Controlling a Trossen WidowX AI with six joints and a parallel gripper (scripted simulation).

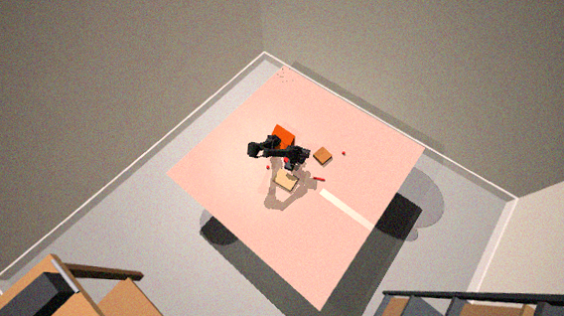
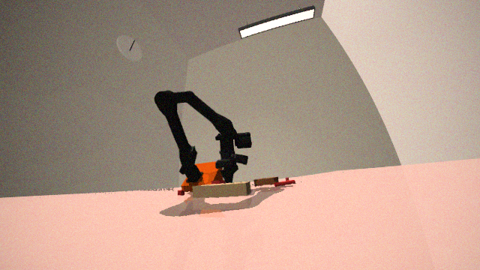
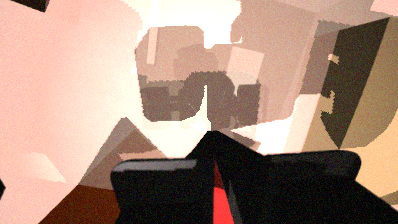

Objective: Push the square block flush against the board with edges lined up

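Note:
The square block (image 1: pixel 322 156) (image 2: pixel 266 181), orange-brown, lies flat on the table; a dark side of it seems to show at the top left corner of the wrist view (image 3: pixel 36 4). The board (image 1: pixel 286 179) (image 2: pixel 221 190) (image 3: pixel 385 132) is a pale yellow, flat rectangular piece. Block and board are apart, with a wide gap. My gripper (image 1: pixel 288 166) (image 2: pixel 228 181) (image 3: pixel 212 135) is shut and empty, pointing down low beside the board. In the exterior view the tips are behind the board, so their exact height is hidden.
An orange wedge (image 1: pixel 285 135) (image 2: pixel 208 169) stands close to the arm's base. A red stick (image 1: pixel 319 179) (image 2: pixel 285 183) lies beyond the gripper, to the board's right. Small red pieces (image 1: pixel 343 152) (image 1: pixel 267 167) (image 2: pixel 181 193) lie about. Another red thing (image 1: pixel 286 160) is close by the gripper.

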